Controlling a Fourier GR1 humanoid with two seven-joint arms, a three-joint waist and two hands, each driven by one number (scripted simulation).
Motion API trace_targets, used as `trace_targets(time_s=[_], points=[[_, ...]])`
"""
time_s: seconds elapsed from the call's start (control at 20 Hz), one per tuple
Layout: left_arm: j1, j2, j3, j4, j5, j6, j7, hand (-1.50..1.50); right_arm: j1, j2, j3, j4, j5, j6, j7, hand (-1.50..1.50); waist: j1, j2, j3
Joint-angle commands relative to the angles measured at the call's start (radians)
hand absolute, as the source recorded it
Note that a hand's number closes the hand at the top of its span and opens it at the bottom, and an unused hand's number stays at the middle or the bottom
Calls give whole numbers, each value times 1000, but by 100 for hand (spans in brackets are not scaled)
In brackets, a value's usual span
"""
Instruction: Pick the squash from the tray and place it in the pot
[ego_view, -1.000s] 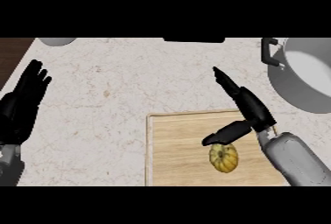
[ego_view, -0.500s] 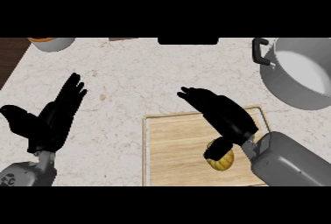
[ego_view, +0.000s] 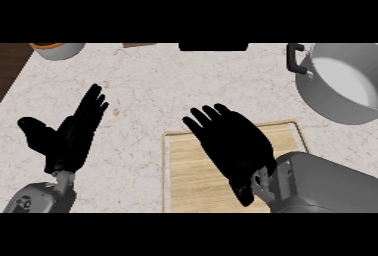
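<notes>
While the right hand (ego_view: 235, 150) spreads flat, fingers straight, over the wooden tray (ego_view: 184, 170) | squash hidden, its place cannot be told | left hand (ego_view: 70, 134) rests open at near left | grey pot (ego_view: 341, 82) far right, well apart.

Two black robot hands, left (ego_view: 66, 142) and right (ego_view: 232, 147), one wooden tray (ego_view: 192, 175), one grey pot (ego_view: 339, 82), one small bowl (ego_view: 57, 49), one counter (ego_view: 162, 85)
</notes>
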Motion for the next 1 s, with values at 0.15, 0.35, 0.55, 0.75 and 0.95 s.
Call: trace_targets(time_s=[0.15, 0.35, 0.55, 0.75, 0.95], points=[[-20, -16, -7, 6, -8, -8, -2, 0, -172, 156, 5, 151, -192, 249, 322, -150, 14, 4, -1], [-17, -16, -12, -5, -7, -12, 18, 0, -196, 239, 51, 282, -211, 210, 409, -150, 18, 5, 1], [-3, -6, 13, -14, 2, -13, 22, 0, -200, 276, 81, 324, -254, 199, 485, -150, 10, 2, 2], [-25, -14, 4, -23, -7, 0, 63, 0, -191, 279, 104, 358, -265, 179, 505, -150, 1, 3, 4], [7, -15, 19, 0, -11, -16, 3, 0, -188, 228, 152, 406, -291, 224, 498, -150, -4, 3, 3]])
